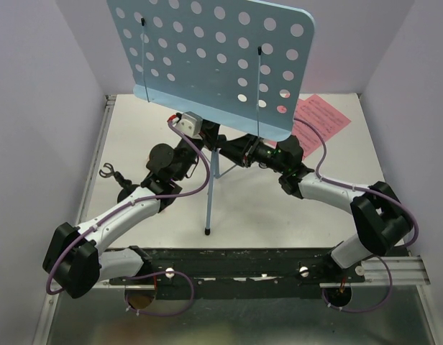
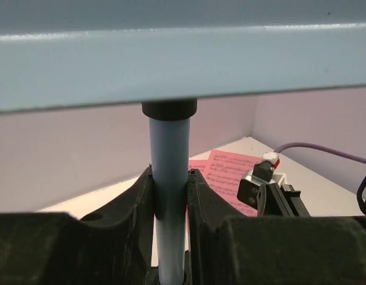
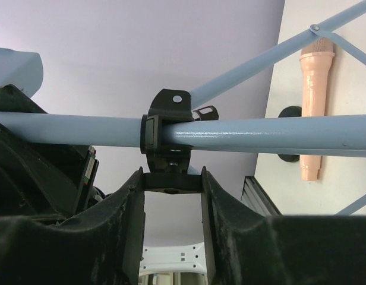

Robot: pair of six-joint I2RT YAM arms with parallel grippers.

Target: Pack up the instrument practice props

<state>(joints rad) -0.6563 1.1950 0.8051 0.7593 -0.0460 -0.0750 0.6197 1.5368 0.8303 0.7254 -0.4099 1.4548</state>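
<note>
Music stand (image 1: pixel 214 57) upright on bench (image 1: pixel 279 215), toward 12 o'clock: steady it w/ left pincer (image 2: pixel 169 199), clamped on the pole (image 2: pixel 169 142) up top, & seat right pincer (image 3: pixel 171 196), narrowed round the collar clamp (image 3: pixel 166 127) (bite unclear), squarely before loosening.

Stand pole (image 3: pixel 278 133) glossy painted metal; clamp (image 3: pixel 167 116) black plastic.

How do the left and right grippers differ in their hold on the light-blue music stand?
The left gripper is shut on the light-blue metal stand pole, just under its black collar. The right gripper brackets the black clamp lower down; contact unclear. Both work the same pole.
</note>
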